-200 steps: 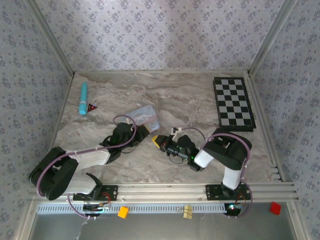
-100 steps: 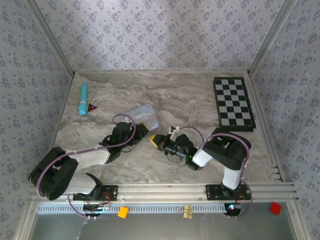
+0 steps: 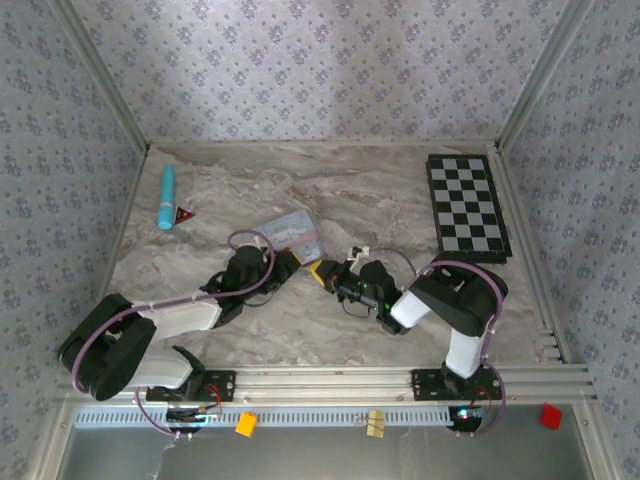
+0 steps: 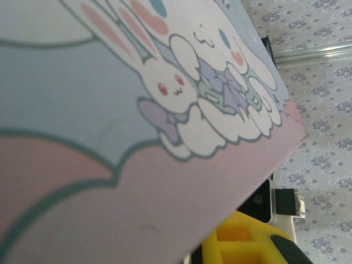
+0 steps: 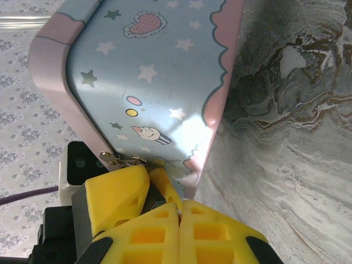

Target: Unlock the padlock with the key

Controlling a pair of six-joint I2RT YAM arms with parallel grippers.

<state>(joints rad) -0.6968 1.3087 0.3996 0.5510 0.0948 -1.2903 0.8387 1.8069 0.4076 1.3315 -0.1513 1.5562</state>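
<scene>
The light-blue cartoon tin (image 3: pixel 290 232) lies mid-table. Its starry side (image 5: pixel 148 71) has a small metal hasp (image 5: pixel 118 159). My left gripper (image 3: pixel 290 262) meets the tin's near corner. In the right wrist view its yellow fingers (image 5: pixel 115 192) are closed on a small black block, the padlock (image 5: pixel 153 201), just below the hasp. My right gripper (image 5: pixel 181 212) is shut, its tips right beside the padlock and the left gripper (image 5: pixel 147 176). The key is hidden. In the left wrist view the tin's lid (image 4: pixel 137 110) is very close, with a yellow finger (image 4: pixel 247 242) under its edge.
A black-and-white chessboard (image 3: pixel 468 205) lies at the back right. A turquoise tube (image 3: pixel 166 196) and a small red-and-black triangle (image 3: pixel 183 214) sit at the back left. Patterned walls close in three sides, and a metal rail (image 3: pixel 330 380) runs along the front.
The right gripper slid left, then came back right and farther in, ending closer to the tin and the left gripper. The left arm has hardly moved.
</scene>
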